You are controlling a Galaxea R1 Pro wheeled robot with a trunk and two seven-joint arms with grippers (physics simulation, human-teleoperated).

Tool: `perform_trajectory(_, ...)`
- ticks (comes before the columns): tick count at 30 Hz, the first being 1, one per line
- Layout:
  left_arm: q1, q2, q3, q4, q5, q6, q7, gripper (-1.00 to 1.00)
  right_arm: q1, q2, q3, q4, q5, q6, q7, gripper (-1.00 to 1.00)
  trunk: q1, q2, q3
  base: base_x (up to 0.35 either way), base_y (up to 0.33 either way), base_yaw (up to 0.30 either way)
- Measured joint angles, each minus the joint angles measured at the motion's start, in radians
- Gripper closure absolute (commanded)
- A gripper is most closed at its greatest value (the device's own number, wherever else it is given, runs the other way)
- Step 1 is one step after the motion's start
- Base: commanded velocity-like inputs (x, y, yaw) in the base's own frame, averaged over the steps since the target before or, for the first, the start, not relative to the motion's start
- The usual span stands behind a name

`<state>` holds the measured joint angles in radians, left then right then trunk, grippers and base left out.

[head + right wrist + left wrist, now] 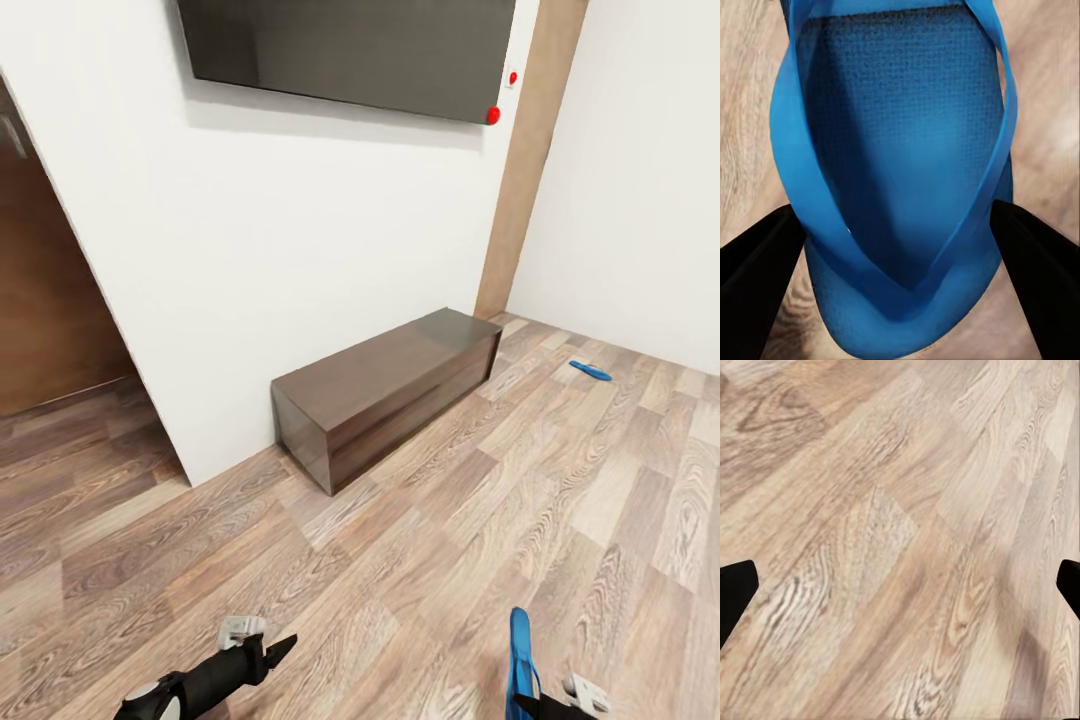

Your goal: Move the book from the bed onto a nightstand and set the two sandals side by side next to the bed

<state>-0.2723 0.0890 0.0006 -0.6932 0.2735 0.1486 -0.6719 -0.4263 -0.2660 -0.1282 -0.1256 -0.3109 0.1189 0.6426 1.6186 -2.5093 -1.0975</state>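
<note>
While a second sandal (590, 370) is seen on the floor (450, 520) from the head, the right gripper (900, 225) is clamped on a sandal (900, 150) and the left gripper (900, 585) is spread empty.

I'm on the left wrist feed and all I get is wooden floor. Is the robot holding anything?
Observer: Yes, the right gripper is shut on a blue sandal.
Operator: Where's the other one?
Observer: The second sandal lies flat on the floor near the far right wall.
Operator: Any furniture around?
Observer: A low dark wooden cabinet stands against the white wall, under a dark wall-mounted screen.
</note>
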Motion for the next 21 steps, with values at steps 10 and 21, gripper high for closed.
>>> perform_trajectory(10, 0.003, 0.002, -0.001, 0.0, 0.0, -0.014, 0.0, -1.0, 0.0, 0.002, -0.001, 0.002, 0.0, 0.0, 0.001, 1.0, -0.005, 0.002, 0.039, 0.0, 0.0, 0.0)
perform_trajectory(21, 0.004, -0.001, -0.002, 0.0, 0.0, -0.013, 0.0, -1.0, 0.0, 0.001, -0.001, 0.011, 0.0, 0.0, -0.002, 1.0, -0.009, 0.005, 0.081, 0.0, 0.0, 0.0)
